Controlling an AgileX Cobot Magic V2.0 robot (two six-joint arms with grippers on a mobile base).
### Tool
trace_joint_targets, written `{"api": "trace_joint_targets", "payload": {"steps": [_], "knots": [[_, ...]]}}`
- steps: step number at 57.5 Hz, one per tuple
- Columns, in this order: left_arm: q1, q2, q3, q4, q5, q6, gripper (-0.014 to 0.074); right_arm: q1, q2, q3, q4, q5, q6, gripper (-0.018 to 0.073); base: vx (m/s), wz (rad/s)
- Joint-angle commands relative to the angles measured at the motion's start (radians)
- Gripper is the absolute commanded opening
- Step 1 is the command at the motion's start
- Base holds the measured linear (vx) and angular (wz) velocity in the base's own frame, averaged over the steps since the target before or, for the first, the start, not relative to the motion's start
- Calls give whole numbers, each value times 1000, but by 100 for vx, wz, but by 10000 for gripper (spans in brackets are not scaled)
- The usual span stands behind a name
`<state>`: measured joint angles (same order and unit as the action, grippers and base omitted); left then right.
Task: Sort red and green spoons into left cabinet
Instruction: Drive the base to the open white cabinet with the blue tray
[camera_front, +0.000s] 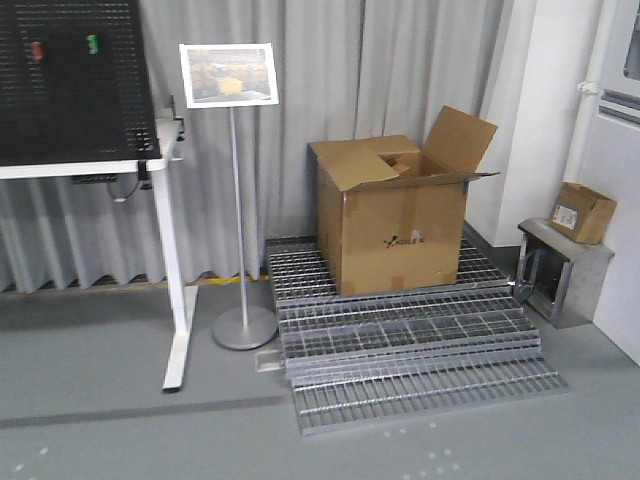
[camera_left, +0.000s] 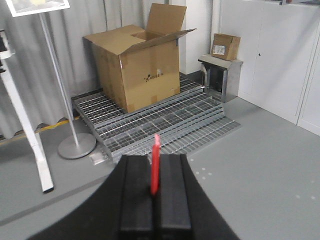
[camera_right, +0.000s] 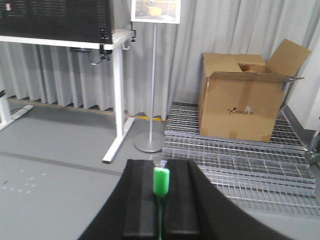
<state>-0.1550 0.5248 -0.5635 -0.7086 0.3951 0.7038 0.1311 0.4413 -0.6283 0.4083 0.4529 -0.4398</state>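
In the left wrist view my left gripper (camera_left: 155, 157) is shut on the red spoon (camera_left: 155, 169). The spoon stands edge-on between the black fingers (camera_left: 137, 192) and its tip pokes out past them. In the right wrist view my right gripper (camera_right: 161, 163) is shut on the green spoon (camera_right: 161, 181). Its end shows at the fingertips and its thin handle runs back down the slot. Both grippers hang above grey floor. Neither arm appears in the front view. The left cabinet is out of view.
An open cardboard box (camera_front: 395, 215) sits on stacked metal gratings (camera_front: 410, 345). A sign stand (camera_front: 240, 200) rises beside a white desk with a black pegboard (camera_front: 70, 80). At right, a small box rests on a metal stand (camera_front: 560, 270). White cabinet doors (camera_left: 270, 55) line the right wall.
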Motion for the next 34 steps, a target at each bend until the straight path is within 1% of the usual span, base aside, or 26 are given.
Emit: {"api": "trace_joint_targets", "payload": {"steps": [1, 17, 34], "knots": [[-5, 2, -28, -25, -62, -8, -1, -5, 9, -28, 11, -76, 0, -3, 57, -22], [-5, 2, -28, -26, -62, -8, -1, -5, 9, -28, 11, -76, 0, -3, 56, -29], [-5, 2, -28, -26, -63, -8, -1, -5, 9, -28, 11, -77, 0, -3, 55, -43]]}}
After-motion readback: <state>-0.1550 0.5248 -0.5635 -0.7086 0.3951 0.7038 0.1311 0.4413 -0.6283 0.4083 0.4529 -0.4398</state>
